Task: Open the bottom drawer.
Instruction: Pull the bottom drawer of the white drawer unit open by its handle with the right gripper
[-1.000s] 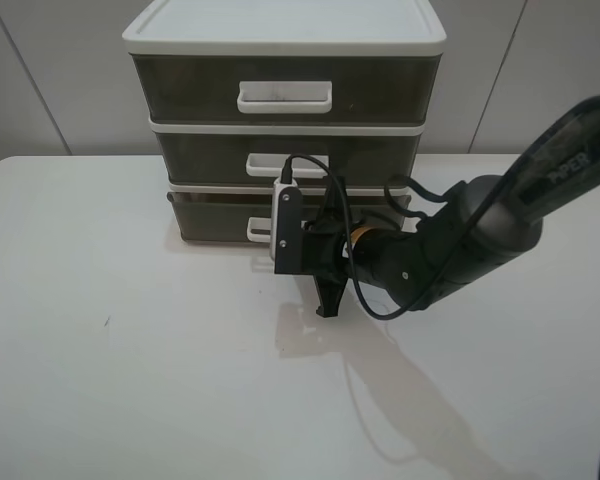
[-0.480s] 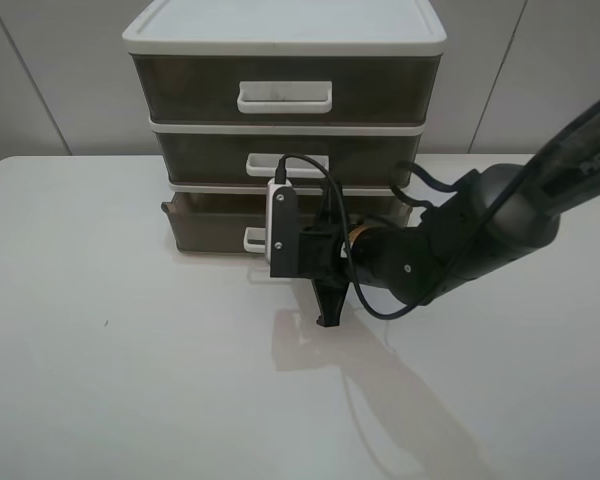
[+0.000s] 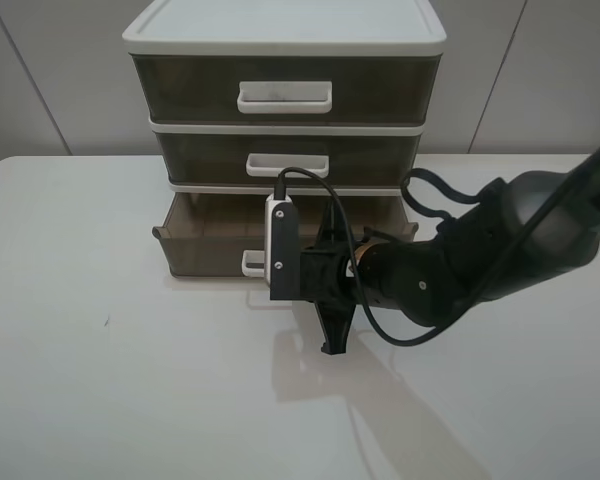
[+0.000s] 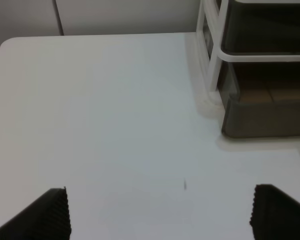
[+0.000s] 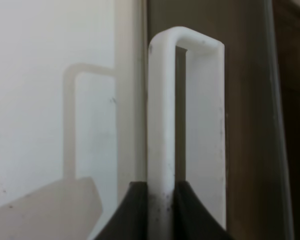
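The bottom drawer (image 3: 205, 250) is smoky brown and stands partly pulled out of the white-framed unit (image 3: 280, 30). Its white loop handle (image 3: 251, 264) shows beside the right wrist camera box. In the right wrist view my right gripper (image 5: 160, 210) is shut on one bar of that handle (image 5: 162, 110), against the brown drawer front (image 5: 245, 125). The right arm (image 3: 450, 270) reaches in from the right. My left gripper (image 4: 162, 215) is open and empty above the bare table, to the left of the drawer (image 4: 265, 120). It is out of the high view.
Two more brown drawers (image 3: 280, 95) (image 3: 285, 158) with white handles sit shut above the bottom one. The unit stands at the back of the white table (image 3: 100, 380), against a grey wall. A black cable (image 3: 430, 190) loops off the right arm.
The bottom drawer has slid out toward the table's front, step by step. My right gripper has moved toward the front with the handle in it.
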Robot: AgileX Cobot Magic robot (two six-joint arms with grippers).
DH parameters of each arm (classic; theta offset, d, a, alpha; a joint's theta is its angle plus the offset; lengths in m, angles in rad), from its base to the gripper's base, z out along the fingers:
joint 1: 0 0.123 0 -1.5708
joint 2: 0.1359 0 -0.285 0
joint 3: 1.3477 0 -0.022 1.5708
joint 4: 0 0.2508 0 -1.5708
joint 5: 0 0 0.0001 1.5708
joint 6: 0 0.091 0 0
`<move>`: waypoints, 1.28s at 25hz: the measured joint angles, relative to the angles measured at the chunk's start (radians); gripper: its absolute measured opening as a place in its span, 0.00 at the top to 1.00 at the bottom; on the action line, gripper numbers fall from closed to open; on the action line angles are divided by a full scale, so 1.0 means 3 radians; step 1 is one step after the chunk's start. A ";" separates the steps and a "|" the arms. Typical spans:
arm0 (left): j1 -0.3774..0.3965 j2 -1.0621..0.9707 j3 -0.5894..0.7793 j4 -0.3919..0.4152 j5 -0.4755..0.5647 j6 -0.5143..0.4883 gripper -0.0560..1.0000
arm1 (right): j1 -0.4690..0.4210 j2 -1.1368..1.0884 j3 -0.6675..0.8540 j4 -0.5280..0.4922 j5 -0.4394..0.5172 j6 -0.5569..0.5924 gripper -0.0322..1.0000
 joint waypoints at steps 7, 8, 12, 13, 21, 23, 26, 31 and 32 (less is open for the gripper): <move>0.0000 0.0000 0.0000 0.0000 0.0000 0.0000 0.24 | 0.0136 -0.0051 0.0032 0.0170 0.0081 0.0003 0.87; 0.0000 0.0000 0.0000 0.0018 0.0000 0.0000 0.24 | 0.0155 -0.0055 0.0032 0.0186 0.0098 0.0003 0.87; 0.0000 0.0000 0.0000 0.0018 0.0000 0.0000 0.24 | 0.0208 -0.0070 0.0032 0.0250 0.0181 0.0016 0.87; 0.0000 0.0000 0.0000 0.0018 0.0000 0.0000 0.24 | 0.0210 -0.0073 0.0032 0.0250 0.0205 0.0016 0.87; 0.0000 0.0000 0.0000 0.0000 0.0000 0.0000 0.24 | 0.0210 -0.0077 0.0032 0.0250 0.0277 0.0026 0.87; 0.0000 0.0000 0.0000 0.0000 0.0000 0.0000 0.24 | 0.0210 -0.0098 0.0032 0.0250 0.0323 0.0026 0.87; 0.0000 0.0000 0.0000 0.0000 0.0000 0.0000 0.24 | 0.0210 -0.0154 0.0032 0.0250 0.0425 0.0026 0.87; 0.0000 0.0000 0.0000 0.0000 0.0000 0.0000 0.24 | 0.0217 -0.0193 0.0032 0.0250 0.0554 0.0026 0.87; 0.0000 0.0000 0.0000 0.0018 0.0000 0.0000 0.24 | 0.0229 -0.0193 0.0032 0.0250 0.0571 0.0029 0.87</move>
